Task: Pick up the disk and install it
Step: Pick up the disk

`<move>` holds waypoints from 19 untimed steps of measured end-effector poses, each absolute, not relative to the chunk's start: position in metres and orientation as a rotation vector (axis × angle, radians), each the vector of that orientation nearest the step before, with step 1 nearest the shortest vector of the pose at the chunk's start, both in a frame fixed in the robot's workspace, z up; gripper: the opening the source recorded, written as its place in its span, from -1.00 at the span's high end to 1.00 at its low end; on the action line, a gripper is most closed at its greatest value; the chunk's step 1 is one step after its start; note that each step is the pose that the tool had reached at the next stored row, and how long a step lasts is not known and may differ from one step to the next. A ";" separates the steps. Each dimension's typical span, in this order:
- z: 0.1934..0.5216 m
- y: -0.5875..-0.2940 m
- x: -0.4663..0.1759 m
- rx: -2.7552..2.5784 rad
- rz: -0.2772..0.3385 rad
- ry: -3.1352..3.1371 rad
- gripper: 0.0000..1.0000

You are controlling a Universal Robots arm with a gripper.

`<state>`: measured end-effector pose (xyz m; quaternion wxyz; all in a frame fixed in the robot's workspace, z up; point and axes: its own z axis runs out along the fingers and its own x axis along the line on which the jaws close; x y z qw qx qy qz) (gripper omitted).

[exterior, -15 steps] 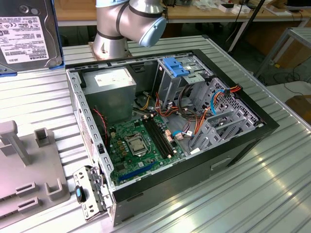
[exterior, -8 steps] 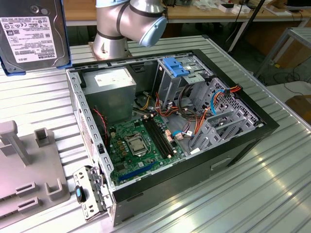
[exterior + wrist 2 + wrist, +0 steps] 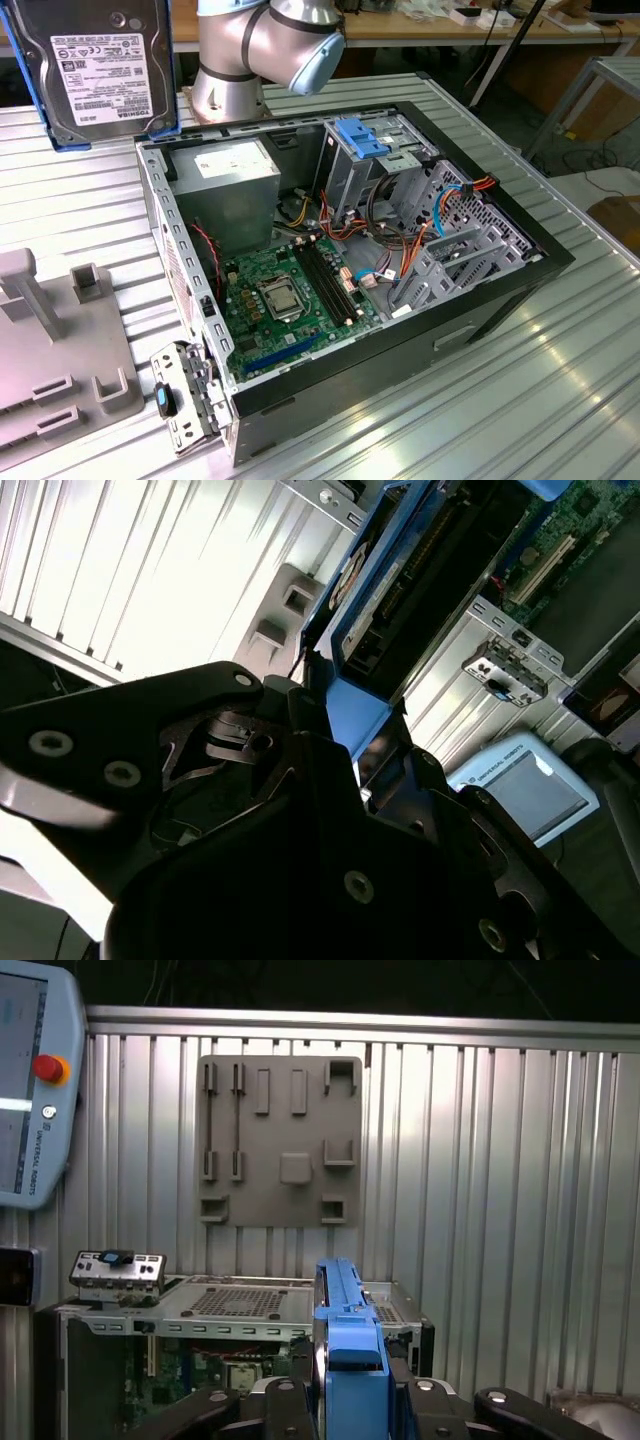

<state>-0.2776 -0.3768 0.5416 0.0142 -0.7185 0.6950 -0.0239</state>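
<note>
Disk, flat dark drive in bright blue plastic rails [image 3: 105,70] | pinched by black gripper [image 3: 348,1392] | step: pickup done, install pending | likely need: rails squared to grey metal drive cage [image 3: 395,165]

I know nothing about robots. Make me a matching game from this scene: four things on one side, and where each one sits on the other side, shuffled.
Things:
1. disk
2. computer case
3. grey holder plate
4. green circuit board

Places:
A. inside the case
B. clamped in the gripper, off the table
C. flat on the table, at the exterior view's left of the case
D. lying open on the ribbed metal table

Pairs: 1-B, 2-D, 3-C, 4-A
</note>
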 end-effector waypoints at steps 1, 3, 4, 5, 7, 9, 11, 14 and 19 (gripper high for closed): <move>0.542 -0.377 -0.272 -2.237 -0.074 2.164 0.26; 0.542 -0.377 -0.267 -2.237 -0.074 2.164 0.26; 0.542 -0.377 -0.264 -2.237 -0.074 2.164 0.26; 0.542 -0.377 -0.260 -2.237 -0.074 2.164 0.26; 0.541 -0.377 -0.252 -2.237 -0.074 2.164 0.26; 0.541 -0.377 -0.246 -2.237 -0.074 2.164 0.26; 0.541 -0.377 -0.241 -2.237 -0.074 2.164 0.26; 0.541 -0.377 -0.229 -2.237 -0.074 2.164 0.26; 0.541 -0.378 -0.214 -2.237 -0.074 2.164 0.26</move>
